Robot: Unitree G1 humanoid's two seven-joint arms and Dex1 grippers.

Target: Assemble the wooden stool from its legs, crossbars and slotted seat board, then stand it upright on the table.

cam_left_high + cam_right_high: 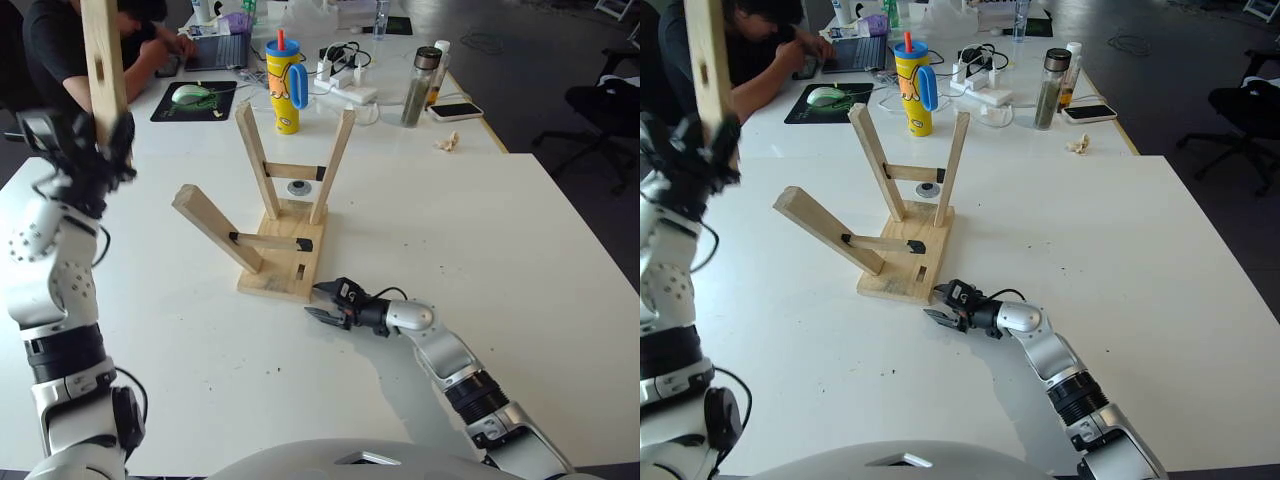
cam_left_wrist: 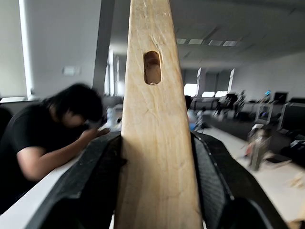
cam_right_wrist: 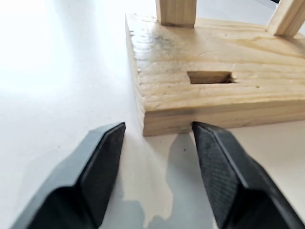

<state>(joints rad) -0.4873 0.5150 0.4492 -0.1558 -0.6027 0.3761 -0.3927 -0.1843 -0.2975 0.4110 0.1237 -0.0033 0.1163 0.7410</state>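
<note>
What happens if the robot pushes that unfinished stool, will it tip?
Probably not: the seat board lies flat on the table, so it would likely slide. It looks like stiff wood. The slanting leg might be loose.

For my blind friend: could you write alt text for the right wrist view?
The open right gripper sits at a corner of the wooden seat board lying on the white table. An empty rectangular slot shows in the board, with the ends of two legs beyond.
</note>
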